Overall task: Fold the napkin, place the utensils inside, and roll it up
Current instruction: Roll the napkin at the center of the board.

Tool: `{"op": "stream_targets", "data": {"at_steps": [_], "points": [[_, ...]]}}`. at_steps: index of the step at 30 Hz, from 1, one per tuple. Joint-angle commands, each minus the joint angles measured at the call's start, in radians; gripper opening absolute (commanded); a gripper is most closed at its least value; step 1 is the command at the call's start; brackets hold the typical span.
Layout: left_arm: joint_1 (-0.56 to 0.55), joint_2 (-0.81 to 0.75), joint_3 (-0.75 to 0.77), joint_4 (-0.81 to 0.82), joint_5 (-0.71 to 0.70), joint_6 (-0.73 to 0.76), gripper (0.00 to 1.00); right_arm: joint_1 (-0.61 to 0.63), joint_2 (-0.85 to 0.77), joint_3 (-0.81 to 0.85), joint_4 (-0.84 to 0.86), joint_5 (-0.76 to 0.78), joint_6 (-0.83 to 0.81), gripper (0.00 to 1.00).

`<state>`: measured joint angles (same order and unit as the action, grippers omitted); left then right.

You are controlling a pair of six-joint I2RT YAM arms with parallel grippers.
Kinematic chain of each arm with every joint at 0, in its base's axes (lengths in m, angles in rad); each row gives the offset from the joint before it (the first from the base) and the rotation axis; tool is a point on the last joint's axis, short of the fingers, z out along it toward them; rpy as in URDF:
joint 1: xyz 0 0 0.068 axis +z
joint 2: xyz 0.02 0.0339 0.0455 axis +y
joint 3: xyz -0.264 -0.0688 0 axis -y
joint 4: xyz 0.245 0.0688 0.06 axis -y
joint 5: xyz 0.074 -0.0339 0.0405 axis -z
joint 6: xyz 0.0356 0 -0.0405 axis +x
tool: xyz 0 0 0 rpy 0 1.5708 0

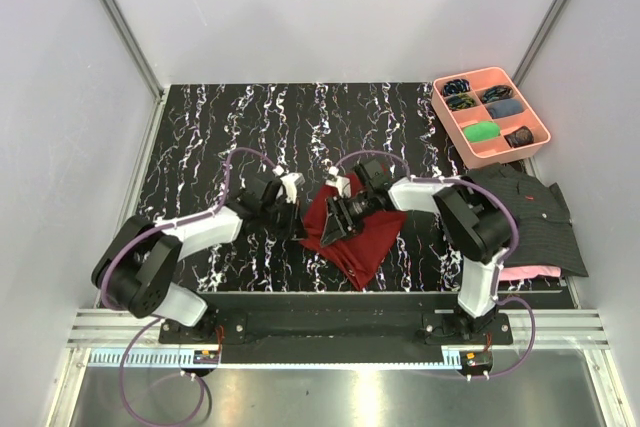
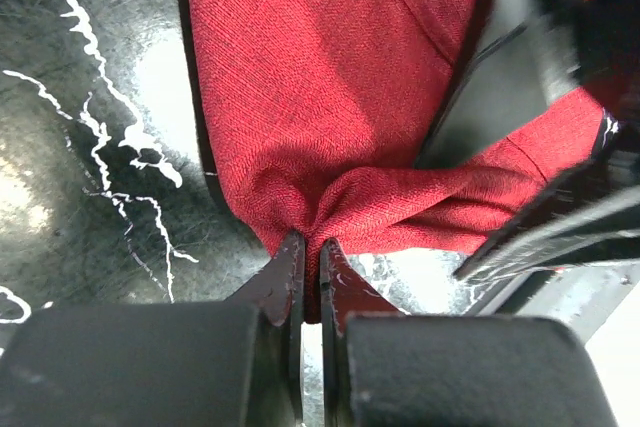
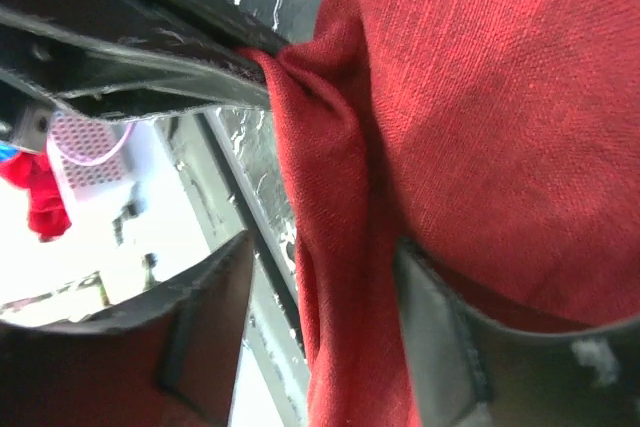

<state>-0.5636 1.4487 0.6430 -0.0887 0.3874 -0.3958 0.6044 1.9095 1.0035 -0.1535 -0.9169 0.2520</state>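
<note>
The table (image 1: 200, 137), black with white veining, fills the middle of the overhead view, and both arms reach inward over it from its near edge, the left arm (image 1: 200, 232) from the left and the right arm (image 1: 470, 222) from the right. Between their ends lies the napkin (image 1: 372, 245), a dark red cloth, rumpled and folded on itself near the table's centre, with its near corner pointing toward the arm bases. At the right edge of the table a dark striped shirt (image 1: 525, 209) lies spread out, and just beyond it, in the far right corner, stands a pink tray (image 1: 470, 74) whose compartments hold small items. A pink cloth (image 1: 525, 272) shows from under the shirt's near edge. The left jaws are pinched together on a gathered bit of the napkin's (image 2: 330, 97) edge, the fabric puckering into creases where it enters them, just above the table surface. The right jaws stand apart; a ridge of the napkin (image 3: 470, 117) runs up between the two fingers, and the cloth lies against one of them, but they do not clamp it. The two wrists are close together over the cloth's left part, each showing in the other's camera.
</note>
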Motion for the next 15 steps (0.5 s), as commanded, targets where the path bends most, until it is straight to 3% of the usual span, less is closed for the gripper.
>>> {"op": "stream_targets", "data": {"at_steps": [1, 7, 10, 15], "points": [[0.014, 0.024, 0.066, -0.066, 0.106, -0.020, 0.00, -0.012, -0.145, -0.009, -0.058, 0.221, -0.036, 0.69], [0.054, 0.045, 0.107, -0.117, 0.177, -0.018, 0.00, 0.006, -0.390, -0.111, -0.078, 0.474, -0.079, 0.77], [0.065, 0.076, 0.127, -0.135, 0.217, -0.021, 0.00, 0.092, -0.472, -0.141, -0.087, 0.635, -0.115, 0.85], [0.077, 0.111, 0.142, -0.147, 0.261, -0.031, 0.00, 0.277, -0.509, -0.149, -0.089, 0.872, -0.128, 0.86]]}}
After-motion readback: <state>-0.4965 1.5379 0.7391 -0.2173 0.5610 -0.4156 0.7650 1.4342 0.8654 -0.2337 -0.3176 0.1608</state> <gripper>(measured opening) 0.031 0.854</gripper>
